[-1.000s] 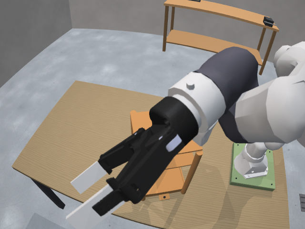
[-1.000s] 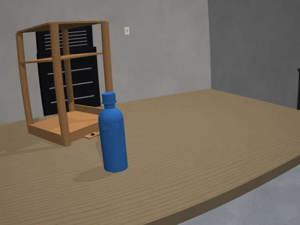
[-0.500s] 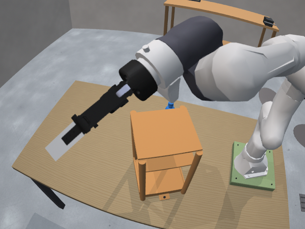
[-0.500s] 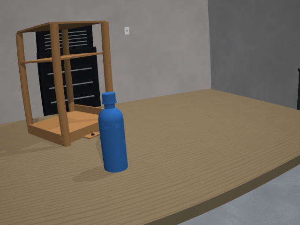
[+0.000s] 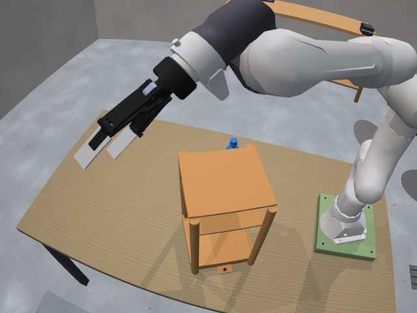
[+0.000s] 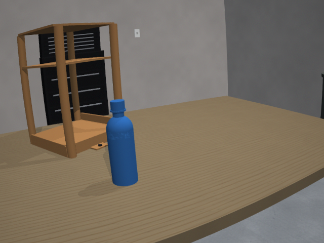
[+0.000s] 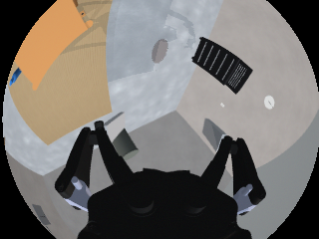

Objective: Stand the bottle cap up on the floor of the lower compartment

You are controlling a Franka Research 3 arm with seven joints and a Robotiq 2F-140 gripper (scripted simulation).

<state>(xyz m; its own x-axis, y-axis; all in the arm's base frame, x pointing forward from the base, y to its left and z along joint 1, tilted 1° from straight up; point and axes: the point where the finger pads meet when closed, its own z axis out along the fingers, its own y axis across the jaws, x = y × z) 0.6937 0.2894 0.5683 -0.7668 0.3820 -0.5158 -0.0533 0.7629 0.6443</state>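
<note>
Bottle (image 5: 232,143) well apart from empty gripper (image 5: 100,154)

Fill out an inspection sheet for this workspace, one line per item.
Surface: wooden table, arm mounted on a green base plate.
Job's things: blue bottle upright, cap up, on the table beside the shelving unit; lower compartment holds nothing.
Clutter: nothing seen.
Grippers: gripper open, holding nothing, raised above the table's far left part, away from the bottle.
Cables: nothing seen.
Surroundings: grey floor, grey walls, black cabinet, second wooden shelf.
</note>
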